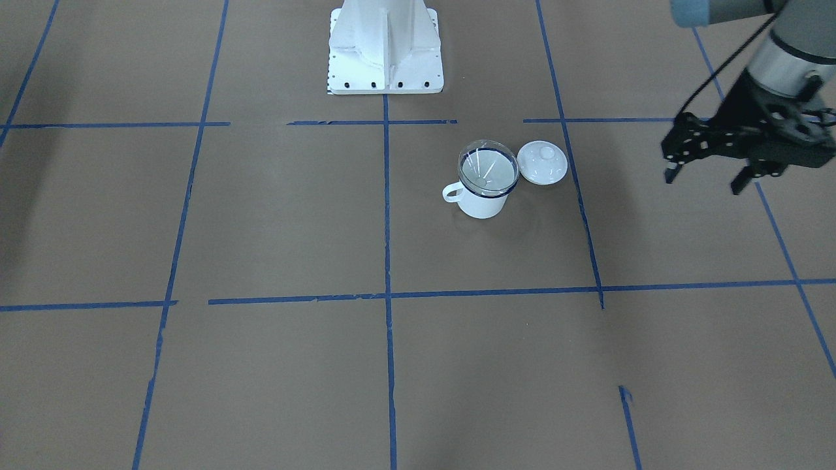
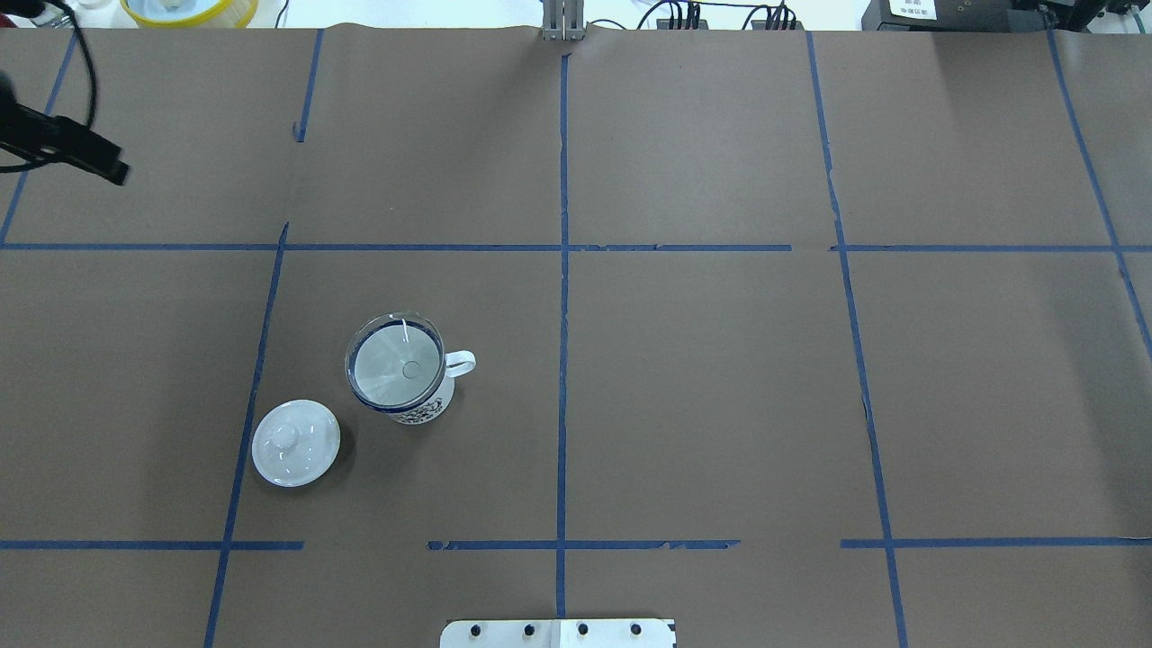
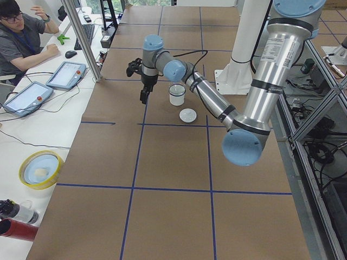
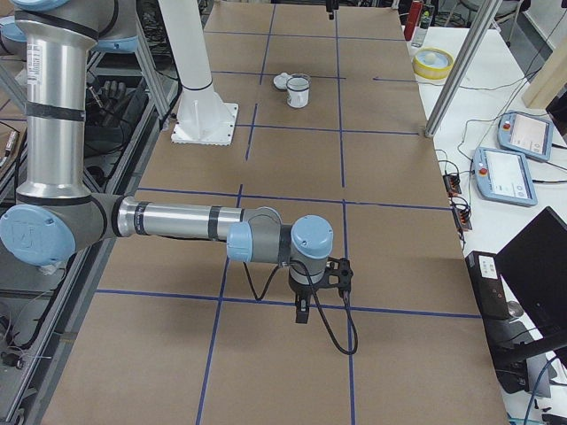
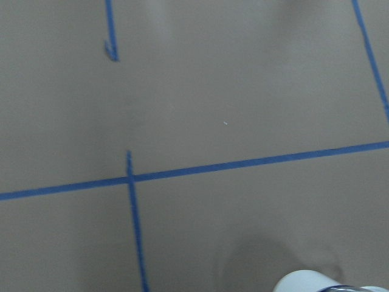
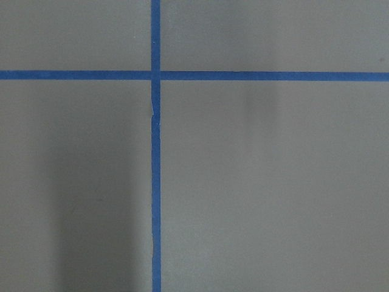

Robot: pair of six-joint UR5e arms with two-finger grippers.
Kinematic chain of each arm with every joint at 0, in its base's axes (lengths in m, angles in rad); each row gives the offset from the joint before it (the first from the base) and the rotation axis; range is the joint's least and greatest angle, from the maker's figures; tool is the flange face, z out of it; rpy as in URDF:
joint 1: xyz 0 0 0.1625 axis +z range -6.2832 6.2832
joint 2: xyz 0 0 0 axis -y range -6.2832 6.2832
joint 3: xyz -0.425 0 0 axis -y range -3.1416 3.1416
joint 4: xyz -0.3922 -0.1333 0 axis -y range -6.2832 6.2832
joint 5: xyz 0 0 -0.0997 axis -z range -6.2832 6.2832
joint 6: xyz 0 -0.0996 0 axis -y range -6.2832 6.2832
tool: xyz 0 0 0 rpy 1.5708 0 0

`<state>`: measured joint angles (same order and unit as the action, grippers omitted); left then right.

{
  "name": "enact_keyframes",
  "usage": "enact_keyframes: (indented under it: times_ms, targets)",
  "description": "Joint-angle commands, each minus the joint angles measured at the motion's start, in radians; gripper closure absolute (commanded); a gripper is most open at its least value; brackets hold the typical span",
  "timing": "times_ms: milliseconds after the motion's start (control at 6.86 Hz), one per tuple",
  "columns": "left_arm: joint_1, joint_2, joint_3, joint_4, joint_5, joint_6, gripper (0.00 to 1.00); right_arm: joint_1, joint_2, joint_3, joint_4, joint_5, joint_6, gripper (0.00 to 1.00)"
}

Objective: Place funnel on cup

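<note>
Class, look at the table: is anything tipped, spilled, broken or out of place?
Nothing stands out. The funnel sits in the mouth of the upright cup, the lid lies knob up beside it, and no spill shows.

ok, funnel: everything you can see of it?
The funnel is clear and glassy, with a wide round rim and a small spout opening at centre. It sits upright in the mouth of the cup, rim at the cup's blue edge. Nothing else touches it; the left gripper is open, well away.
</note>
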<state>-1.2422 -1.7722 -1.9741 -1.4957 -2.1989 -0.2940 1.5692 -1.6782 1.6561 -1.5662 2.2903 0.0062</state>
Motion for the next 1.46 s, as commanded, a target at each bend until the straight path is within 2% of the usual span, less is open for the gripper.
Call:
enact_keyframes:
  times_ms: [0, 292, 583, 1312]
  targets:
    - [-0.266, 0.115, 0.229, -0.003, -0.163, 0.377, 0.0, 0.0, 0.0, -0.001, 0.0, 0.0, 0.0, 0.0]
    - [-0.328, 0.18, 0.372, -0.006, -0.221, 0.457, 0.0, 0.0, 0.0, -0.001, 0.0, 0.0, 0.0, 0.0]
    - [-0.365, 0.259, 0.325, -0.029, -0.205, 0.457, 0.0, 0.0, 0.0, 0.001, 0.0, 0.0, 0.0, 0.0]
    - [-0.365, 0.271, 0.298, -0.028, -0.202, 0.449, 0.0, 0.0, 0.0, -0.001, 0.0, 0.0, 0.0, 0.0]
